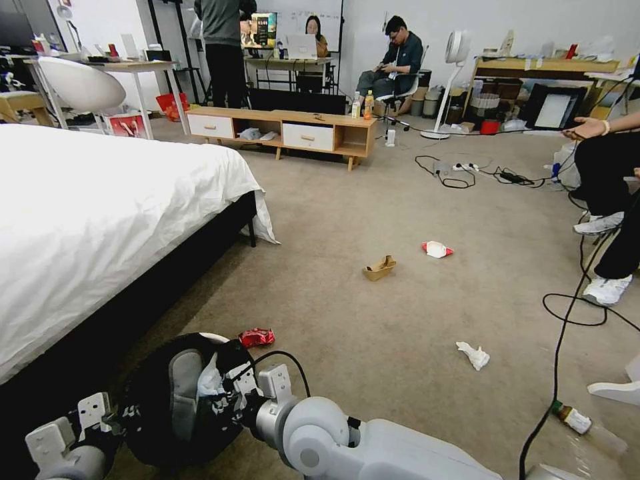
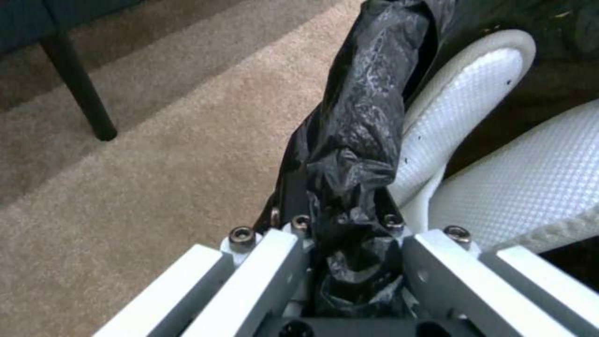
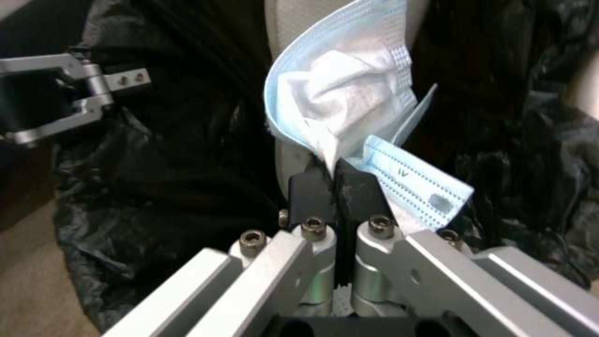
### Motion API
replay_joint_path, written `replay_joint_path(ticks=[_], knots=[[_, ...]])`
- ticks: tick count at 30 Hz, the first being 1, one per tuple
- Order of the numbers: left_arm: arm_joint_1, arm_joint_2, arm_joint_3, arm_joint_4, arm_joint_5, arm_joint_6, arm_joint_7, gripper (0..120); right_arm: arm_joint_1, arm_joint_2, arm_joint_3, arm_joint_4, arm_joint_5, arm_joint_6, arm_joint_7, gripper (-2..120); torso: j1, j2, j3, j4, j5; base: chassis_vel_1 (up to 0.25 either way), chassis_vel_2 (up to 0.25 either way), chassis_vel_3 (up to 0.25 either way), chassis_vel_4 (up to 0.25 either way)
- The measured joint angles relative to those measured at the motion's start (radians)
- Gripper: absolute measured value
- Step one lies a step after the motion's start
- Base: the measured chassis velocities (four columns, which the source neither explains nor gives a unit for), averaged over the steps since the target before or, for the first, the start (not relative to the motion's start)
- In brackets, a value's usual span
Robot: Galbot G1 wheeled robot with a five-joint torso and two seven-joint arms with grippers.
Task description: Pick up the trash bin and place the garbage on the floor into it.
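The left claw is clamped on the bag-lined rim of the trash bin, which is held tilted just above the floor beside the bed. The right claw is pinched shut on a pale blue face mask, poised at the bin's mouth over its black liner. The step in hand looks like dropping this piece in; the next move calls for releasing it inside the rim. On the carpet ahead lie a red wrapper, folded cardboard, a red-and-white packet, a tissue and a bottle.
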Motion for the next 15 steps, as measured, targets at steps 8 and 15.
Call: replay_joint_path(ticks=[8,15], knots=[[-0.006,0.0,0.011,0.01,0.004,0.0,0.001,2,-0.007,0.002,0.012,-0.008,-0.001,-0.009,0.008,0,0.0,0.0,0.0,0.0001,0.0,0.0,0.0,0.0,0.0],[-0.007,-0.002,0.013,0.015,0.007,0.0,0.002,2,-0.012,-0.01,0.025,0.016,-0.001,-0.018,0.008,22,0.0,0.0,0.0,0.0,0.0,0.0,0.0,0.0,0.0]])
